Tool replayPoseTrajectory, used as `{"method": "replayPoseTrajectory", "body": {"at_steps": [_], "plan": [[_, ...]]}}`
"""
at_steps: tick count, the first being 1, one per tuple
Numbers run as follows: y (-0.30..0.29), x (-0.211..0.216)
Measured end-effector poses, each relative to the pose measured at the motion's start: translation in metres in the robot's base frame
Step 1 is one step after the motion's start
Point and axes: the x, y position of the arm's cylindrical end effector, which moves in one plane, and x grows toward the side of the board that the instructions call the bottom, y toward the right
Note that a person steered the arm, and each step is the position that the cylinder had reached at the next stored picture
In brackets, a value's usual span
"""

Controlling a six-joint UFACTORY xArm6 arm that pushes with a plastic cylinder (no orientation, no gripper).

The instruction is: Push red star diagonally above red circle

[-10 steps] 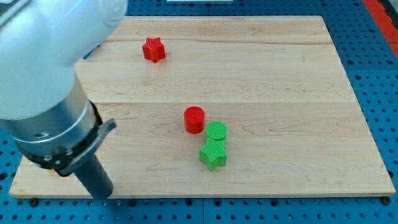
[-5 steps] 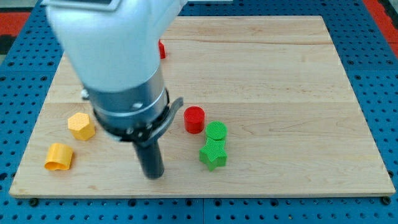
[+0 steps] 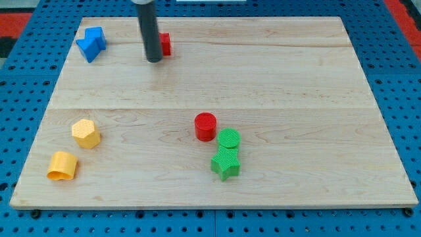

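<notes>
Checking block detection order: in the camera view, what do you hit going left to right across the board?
Yellow ring-like block → yellow hexagon → blue block → my tip → red circle. The red star is partly hidden behind the rod, and the two green blocks overlap, so they are left out.

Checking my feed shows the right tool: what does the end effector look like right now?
A plain, straight rod, dark grey to black, round in section and smooth, ending at my tip. No markings, cables or sleeves show on it. The arm body above is out of frame.
</notes>
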Motion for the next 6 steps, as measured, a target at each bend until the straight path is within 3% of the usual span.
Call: {"method": "replayPoseTrajectory", "body": {"at_steps": [2, 4, 6], "plan": [[0.001, -0.038], [0.100, -0.030], [0.230, -0.051]]}}
